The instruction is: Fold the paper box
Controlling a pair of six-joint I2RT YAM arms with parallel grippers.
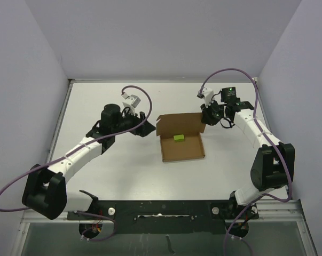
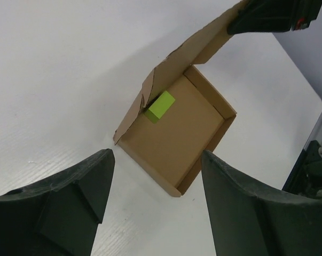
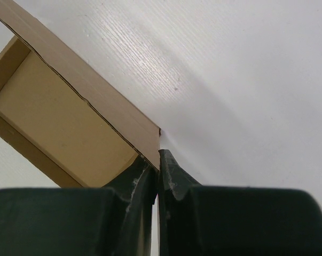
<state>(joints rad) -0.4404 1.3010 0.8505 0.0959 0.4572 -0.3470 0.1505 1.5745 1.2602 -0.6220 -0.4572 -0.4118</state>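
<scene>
**Top view.** The paper box lies open at the middle of the table. Its tray is flat and its lid flap stands up along the far edge. The right gripper is clamped on the right end of that flap, apparently to keep it raised or to swing it over the tray. The left gripper sits just beside the flap's left end without touching it. Its jaws are spread and grasp nothing, and it looks placed to tend the left side tab. A small green block rests inside the tray, close to the flap.

**Left wrist view.** Both fingers stand wide, with only bare table and the tray's near corner between them. A notched tab on the flap hangs next to the block. In my judgement, the block could foul that tab if it is tucked inward.

**Right wrist view.** The fingertips are pressed together on the flap's corner, with thin card pinched between them. Only bare table lies beyond. The hold is narrow and set at the very edge, so slipping or creasing is a risk.
</scene>
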